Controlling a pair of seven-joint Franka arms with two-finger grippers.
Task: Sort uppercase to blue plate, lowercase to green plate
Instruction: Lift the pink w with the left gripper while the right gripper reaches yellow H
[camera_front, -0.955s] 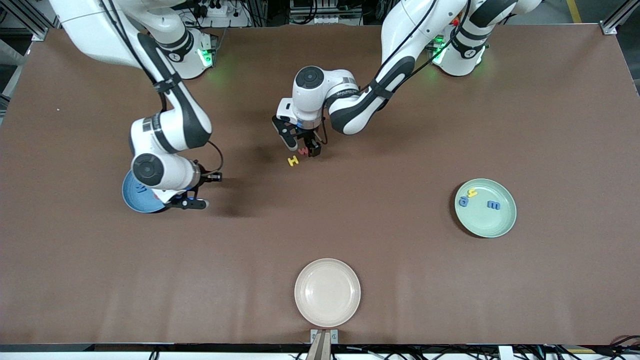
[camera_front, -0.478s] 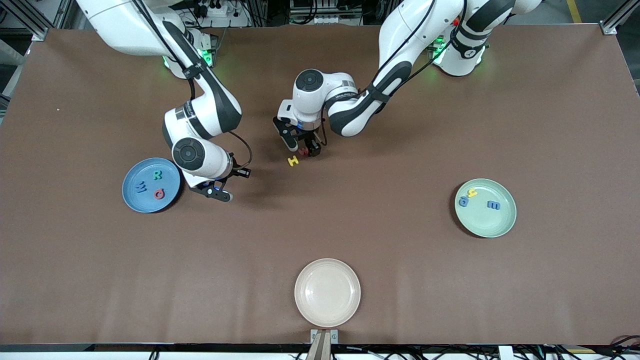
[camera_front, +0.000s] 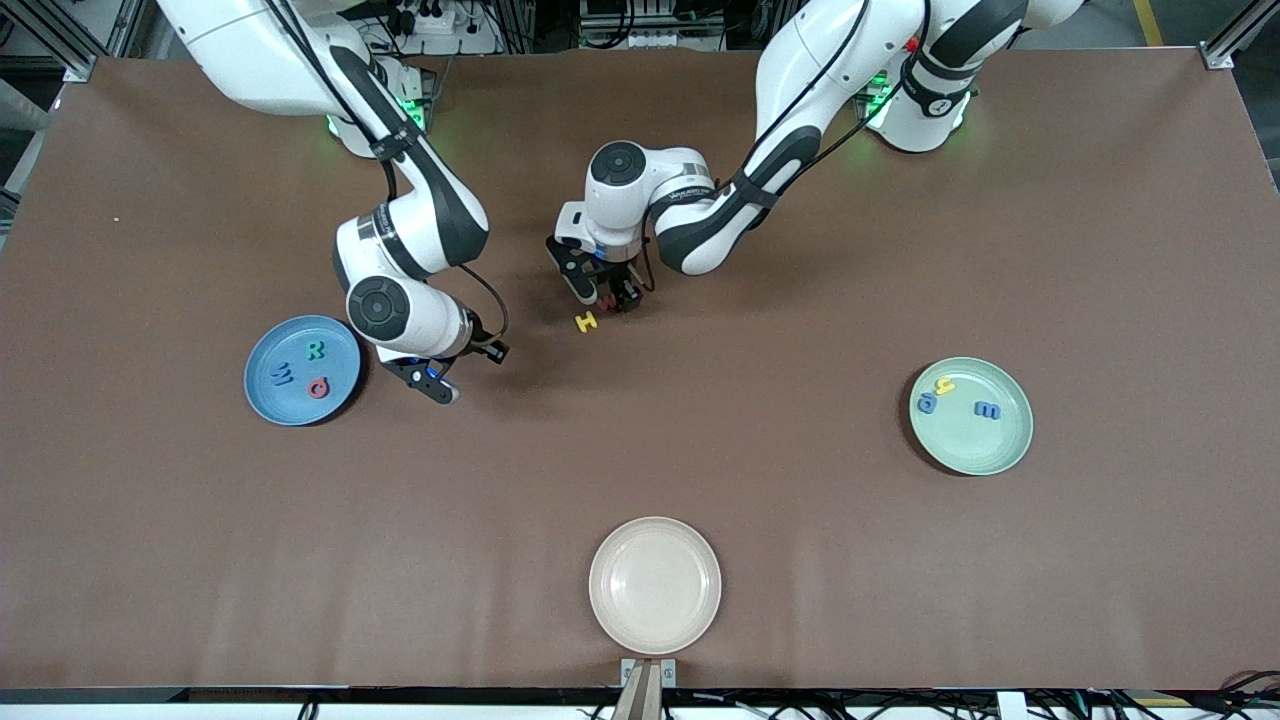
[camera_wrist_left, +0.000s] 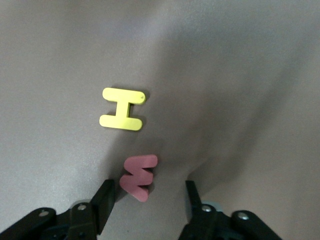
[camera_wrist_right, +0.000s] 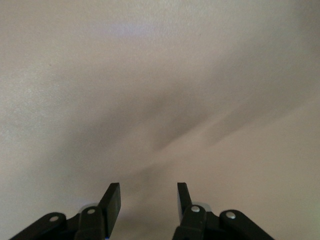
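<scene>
small red foam letter w (camera_wrist_left: 138, 177) lies on the brown surface (camera_front: 800, 520) beside the yellow foam h (camera_wrist_left: 122, 109), between the left end effector (camera_wrist_left: 148, 200) spread fingers; right end effector (camera_wrist_right: 148, 202) spread beside the round blue plate (camera_front: 262, 396).

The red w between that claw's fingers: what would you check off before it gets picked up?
1. Left claw open around the red w: ok, one finger on each side, neither touching yet.
2. Yellow H out of the way: ok, it lies apart from the w, outside the fingers.
3. Green plate has room: ok, it holds three letters with bare space left.
4. Right claw out of the way: ok, open and empty over bare table beside the blue plate.
5. Blue plate sorted: ok, R, Q and W lie in it.
</scene>
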